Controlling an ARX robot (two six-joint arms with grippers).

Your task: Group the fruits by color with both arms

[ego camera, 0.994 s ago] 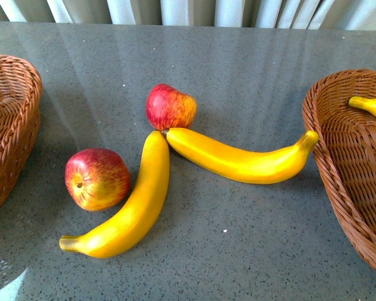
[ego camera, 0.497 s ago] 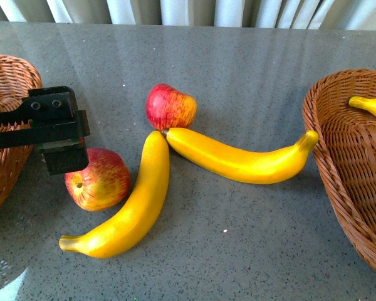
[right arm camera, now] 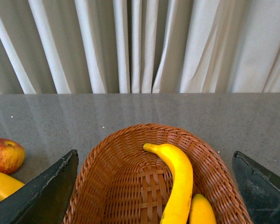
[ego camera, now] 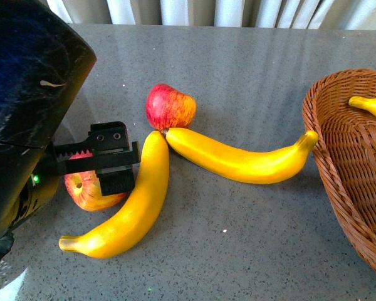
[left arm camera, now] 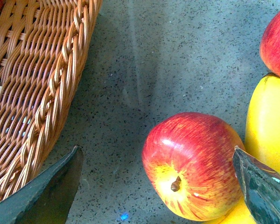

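Note:
A red apple (ego camera: 88,193) lies at the front left, half hidden behind my left gripper (ego camera: 104,170), which hangs open over it. In the left wrist view this apple (left arm camera: 193,165) sits between the spread fingers (left arm camera: 46,191), closer to one of them, untouched. A second apple (ego camera: 170,106) rests further back. Two yellow bananas lie on the table: one (ego camera: 130,204) beside the near apple, the other (ego camera: 238,160) stretching right. My right gripper (right arm camera: 155,153) is open above the right basket (right arm camera: 126,186), which holds two bananas (right arm camera: 178,179).
My bulky left arm (ego camera: 25,94) fills the left of the front view and hides what is behind it. A wicker basket (left arm camera: 32,79) stands close beside the near apple. The right basket (ego camera: 348,169) sits at the table's right edge. Curtains hang behind the grey table.
My left arm has swung far into the front view, now covering the left basket. Its gripper moved right and down over the near apple. The fruits have not moved.

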